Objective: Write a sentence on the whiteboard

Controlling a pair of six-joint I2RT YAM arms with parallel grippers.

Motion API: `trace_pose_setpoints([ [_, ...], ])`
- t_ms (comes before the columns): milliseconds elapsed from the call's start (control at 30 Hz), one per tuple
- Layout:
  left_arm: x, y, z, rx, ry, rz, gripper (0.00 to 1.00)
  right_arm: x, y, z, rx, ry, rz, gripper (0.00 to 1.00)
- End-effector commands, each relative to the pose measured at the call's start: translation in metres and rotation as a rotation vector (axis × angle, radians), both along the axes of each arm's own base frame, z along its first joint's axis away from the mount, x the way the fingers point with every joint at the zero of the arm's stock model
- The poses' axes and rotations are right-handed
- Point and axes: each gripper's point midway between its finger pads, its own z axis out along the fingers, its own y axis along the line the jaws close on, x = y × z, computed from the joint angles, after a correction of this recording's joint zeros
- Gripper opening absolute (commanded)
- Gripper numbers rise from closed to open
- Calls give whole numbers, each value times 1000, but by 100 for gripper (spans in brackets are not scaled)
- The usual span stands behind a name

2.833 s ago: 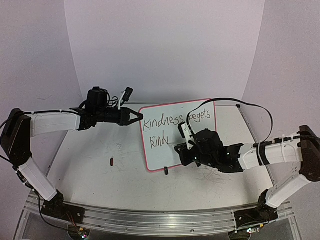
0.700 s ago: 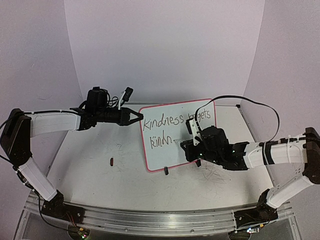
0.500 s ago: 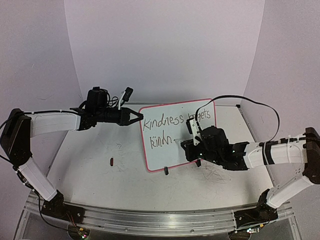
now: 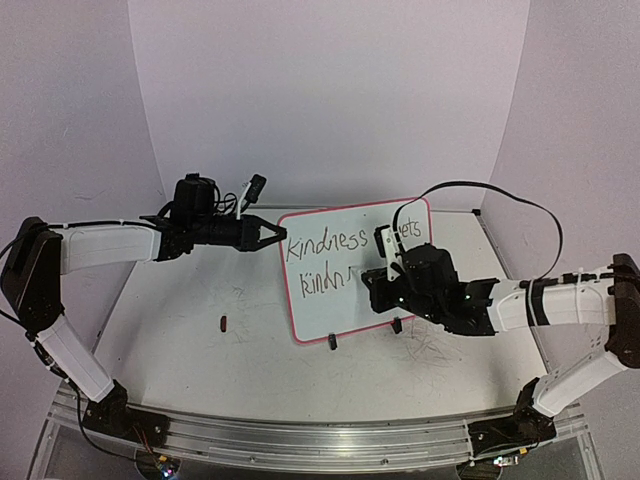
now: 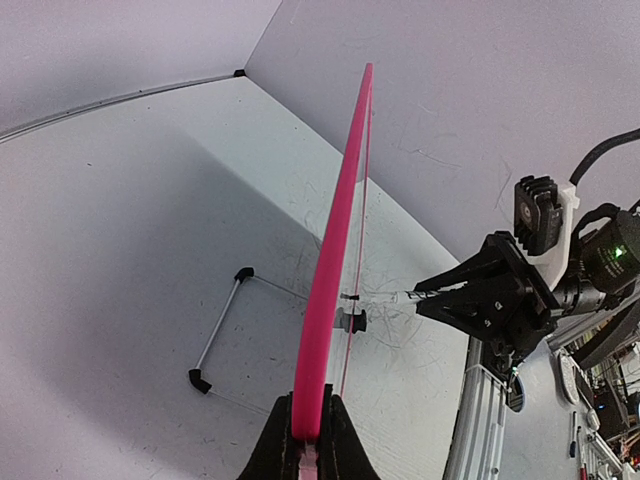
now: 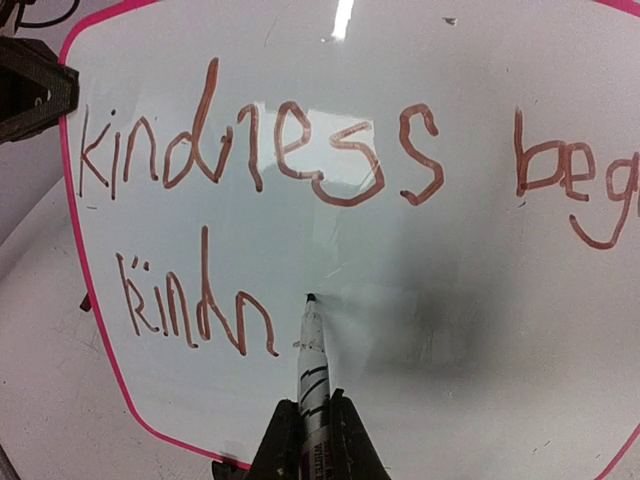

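The whiteboard [image 4: 330,312], white with a thin pink frame, stands tilted on the table. My left gripper [image 4: 272,236] is shut on its left edge, and the left wrist view shows the pink frame [image 5: 335,260] edge-on between the jaws of that gripper [image 5: 305,425]. The sentence [image 6: 260,160] reads "kindness beg…" on the top line and "kindn" [image 6: 195,305] below. My right gripper [image 6: 312,430] is shut on a white marker [image 6: 313,370]. The marker's dark tip [image 6: 311,298] rests at the board just right of "kindn". The right arm [image 4: 430,290] hides part of "begets" from above.
A small dark cap [image 4: 223,322] lies on the table left of the board. Two black clip feet [image 4: 332,341] sit along the board's lower edge. A thin wire stand [image 5: 215,335] lies behind the board. A black cable [image 4: 470,190] loops above the right arm.
The second line has grown from "kind" to "kindn". My right gripper has moved right along that line with the marker and lifted slightly. The left gripper and the board have stayed put.
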Motion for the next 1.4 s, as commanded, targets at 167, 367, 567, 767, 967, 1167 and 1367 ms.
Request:
trace_pose_setpoints([
  [167,-1,-4,14,5,-70,-13,0,-2,5,-4,16,16,26,0],
  [367,-1,-5,13,5,-66,-15,0,-8,0,-20,2,51,26,0],
  [567,-1,-5,13,6,-66,-13,0,-12,-5,-31,-11,75,22,0],
  [767,-1,-5,13,6,-66,-15,0,-11,-15,-33,-33,74,-16,0],
  [967,-1,-5,14,6,-67,-14,0,-9,-20,-20,-27,46,-39,0],
  [1167,0,-4,13,7,-65,-12,0,-11,-15,6,69,21,0,0],
  [1367,0,-4,13,7,-66,-12,0,-1,-10,7,104,19,-1,0],
])
